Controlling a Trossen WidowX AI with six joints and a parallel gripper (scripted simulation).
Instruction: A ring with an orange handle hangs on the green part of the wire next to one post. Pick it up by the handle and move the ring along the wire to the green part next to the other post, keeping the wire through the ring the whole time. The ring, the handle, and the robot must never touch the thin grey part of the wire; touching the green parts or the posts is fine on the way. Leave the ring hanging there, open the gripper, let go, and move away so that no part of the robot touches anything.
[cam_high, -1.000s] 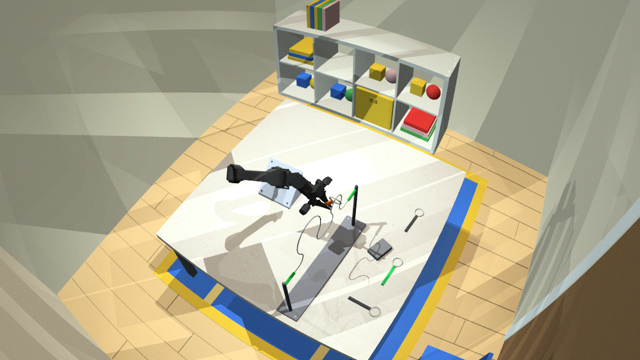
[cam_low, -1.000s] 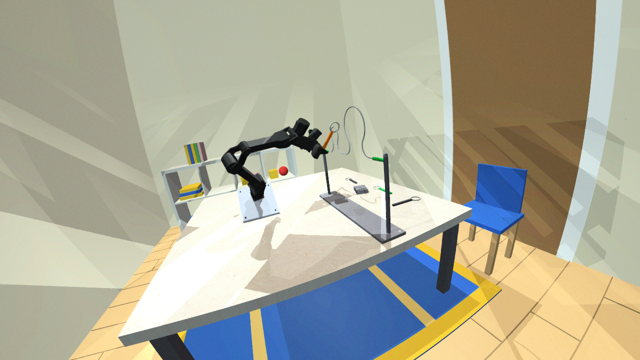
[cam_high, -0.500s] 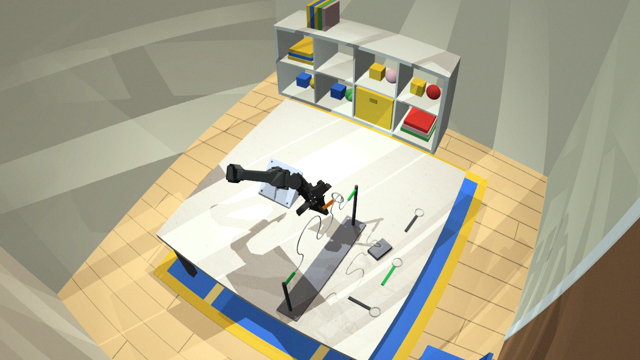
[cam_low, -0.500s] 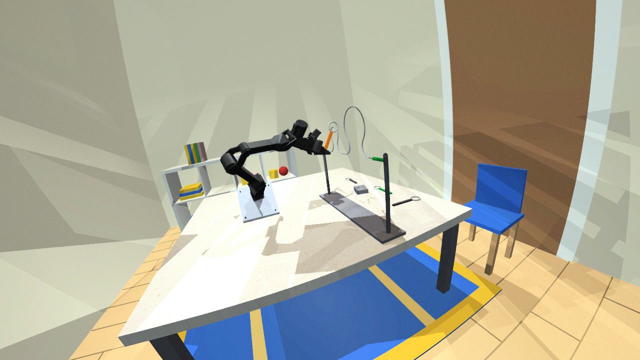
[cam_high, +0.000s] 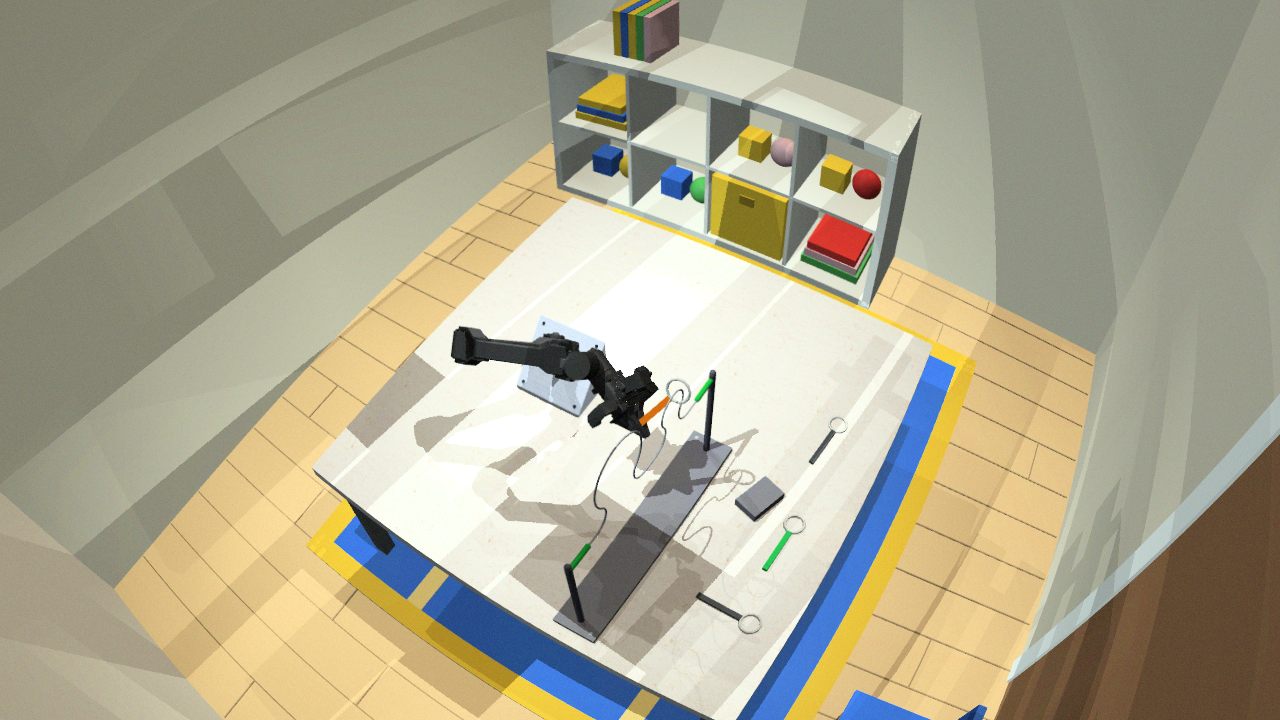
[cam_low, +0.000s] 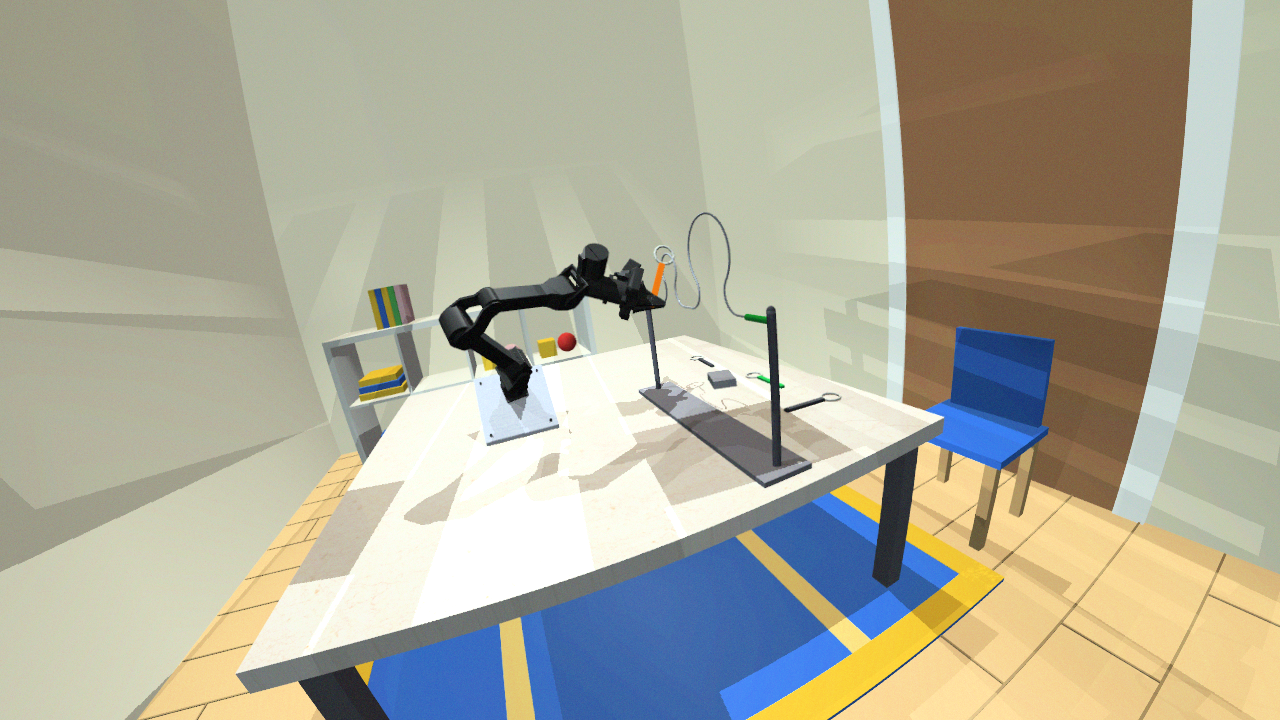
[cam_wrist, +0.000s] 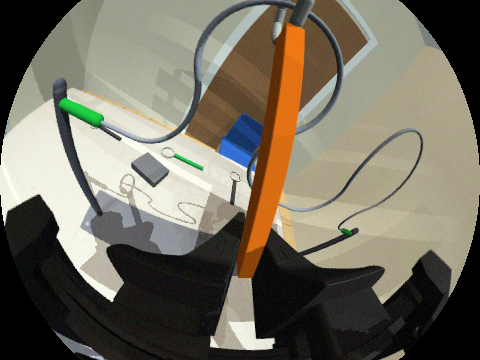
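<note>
My gripper (cam_high: 641, 429) (cam_low: 660, 301) (cam_wrist: 247, 219) is shut on the lower end of the orange handle (cam_high: 656, 410) (cam_low: 658, 278) (cam_wrist: 281, 135). The handle points up to the ring, which surrounds the grey wire (cam_low: 728, 268) (cam_wrist: 198, 85) a short way from the back post (cam_high: 710, 416) (cam_low: 653, 349) (cam_wrist: 74, 155) and its green part (cam_high: 704, 390) (cam_wrist: 81, 113). The ring is mostly cut off in the wrist view; its gap to the wire cannot be told. The front post (cam_high: 574, 594) (cam_low: 774, 385) carries the other green part (cam_high: 580, 556) (cam_low: 756, 317) (cam_wrist: 346, 231).
The wire bends in tall loops between the posts, close to my fingertips in the top view. The posts stand on a dark base (cam_high: 640, 546) (cam_low: 716, 438). Beyond it lie a grey block (cam_high: 759, 498) (cam_low: 722, 378) (cam_wrist: 149, 169), a green-handled ring (cam_high: 776, 549) and two dark-handled rings.
</note>
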